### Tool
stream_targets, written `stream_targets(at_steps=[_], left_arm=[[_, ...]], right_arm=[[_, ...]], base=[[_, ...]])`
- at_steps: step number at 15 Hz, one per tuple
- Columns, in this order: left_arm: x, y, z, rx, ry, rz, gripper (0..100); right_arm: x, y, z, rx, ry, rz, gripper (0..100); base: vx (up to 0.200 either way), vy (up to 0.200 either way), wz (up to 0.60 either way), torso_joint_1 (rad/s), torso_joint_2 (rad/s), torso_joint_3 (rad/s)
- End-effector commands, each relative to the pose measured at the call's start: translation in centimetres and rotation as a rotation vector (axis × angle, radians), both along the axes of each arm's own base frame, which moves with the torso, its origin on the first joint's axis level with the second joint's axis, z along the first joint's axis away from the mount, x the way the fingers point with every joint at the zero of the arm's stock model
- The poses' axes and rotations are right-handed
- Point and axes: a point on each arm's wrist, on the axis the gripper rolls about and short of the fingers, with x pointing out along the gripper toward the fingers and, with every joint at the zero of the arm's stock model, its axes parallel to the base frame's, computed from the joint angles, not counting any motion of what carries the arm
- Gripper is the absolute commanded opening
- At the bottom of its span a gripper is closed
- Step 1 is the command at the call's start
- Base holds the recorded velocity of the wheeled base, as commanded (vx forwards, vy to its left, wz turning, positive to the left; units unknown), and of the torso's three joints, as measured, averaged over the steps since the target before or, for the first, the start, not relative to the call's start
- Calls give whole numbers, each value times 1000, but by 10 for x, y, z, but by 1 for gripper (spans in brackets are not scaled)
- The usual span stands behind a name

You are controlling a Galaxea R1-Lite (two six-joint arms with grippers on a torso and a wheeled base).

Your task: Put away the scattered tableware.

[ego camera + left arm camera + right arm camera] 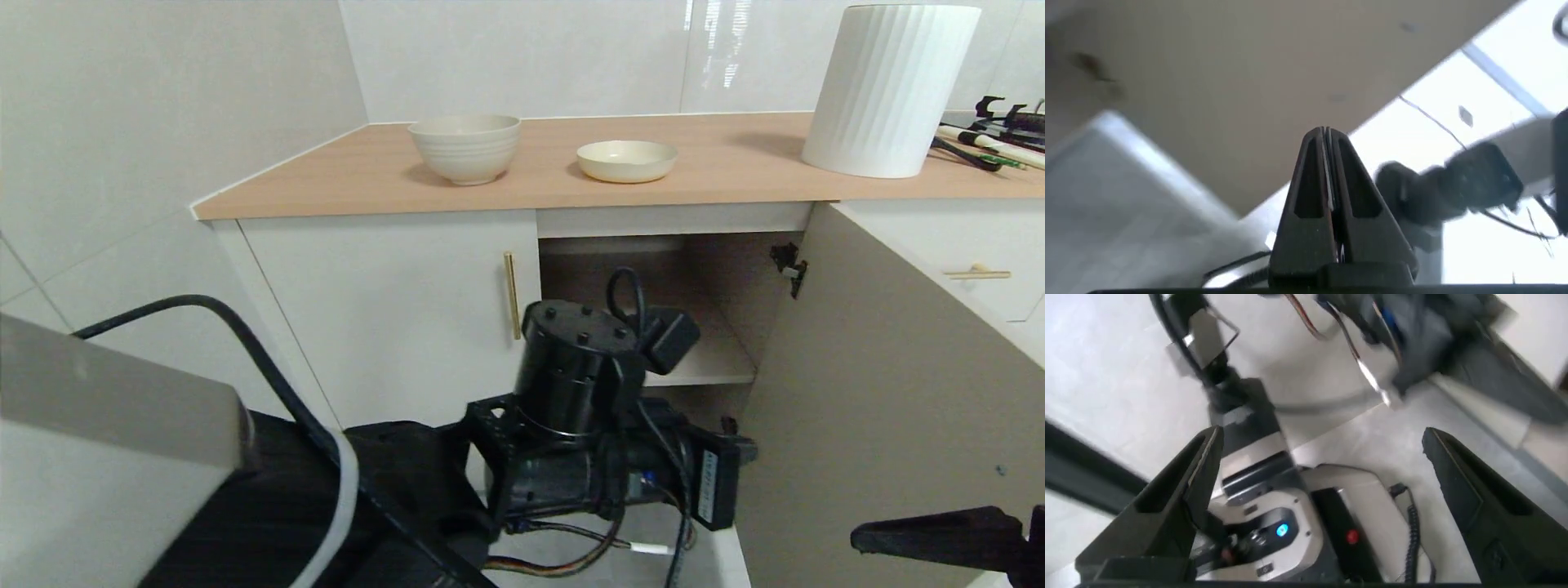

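Observation:
A beige ribbed bowl and a shallow cream dish stand side by side on the wooden counter. Below them the cupboard is open, its inner shelf bare. My left arm's wrist hangs low in front of that opening, well below the counter. The left gripper is shut, its two fingers pressed together with nothing between them. My right gripper is open wide and empty, low over the floor; one dark finger shows at the lower right, beside the open door.
The open cupboard door swings out on the right. The left door with a gold handle is closed. A tall white ribbed container and several utensils sit at the counter's right end. Walls close the left side and back.

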Motion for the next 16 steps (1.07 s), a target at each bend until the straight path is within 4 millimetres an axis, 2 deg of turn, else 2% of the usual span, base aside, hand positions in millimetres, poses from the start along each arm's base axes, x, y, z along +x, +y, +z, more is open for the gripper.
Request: stream_targets(at_steps=[1,2,3,4,5,7,9,11,13,16], left_arm=[[8,52,21,-23,-20,108,0],[10,77,23,-14,-21,163,0],[3,110,24,0,-20,225,0],[-2,135,25,12,-33,275,0],[-6,164,25,31,-65,345,0],[-18,199,30,45,-123,430,0],[-28,209,39,33,-154,478,0],[-32,211,43,33,-170,513,0],[-29,219,46,34,-175,546,0],[-20,221,50,27,-184,573,0]], right_arm=[[19,12,-4,-19,17,-44,100],[31,18,-3,-15,8,-86,100],[49,25,1,-29,27,-139,100],[64,27,6,-52,56,-178,100],[87,29,18,-83,96,-240,100],[130,39,25,-119,119,-340,100],[154,50,24,-155,98,-406,100],[155,58,25,-152,100,-396,100],[151,58,11,-183,152,-440,100],[152,56,11,-181,172,-487,100]], base=[[0,0,0,0,0,0],[0,0,0,0,0,0],[0,0,0,0,0,0],[0,0,0,0,0,0],[0,0,0,0,0,0],[0,0,0,0,0,0],[0,0,0,0,0,0],[0,0,0,0,0,0],[0,0,0,0,0,0],[0,0,0,0,0,0]])
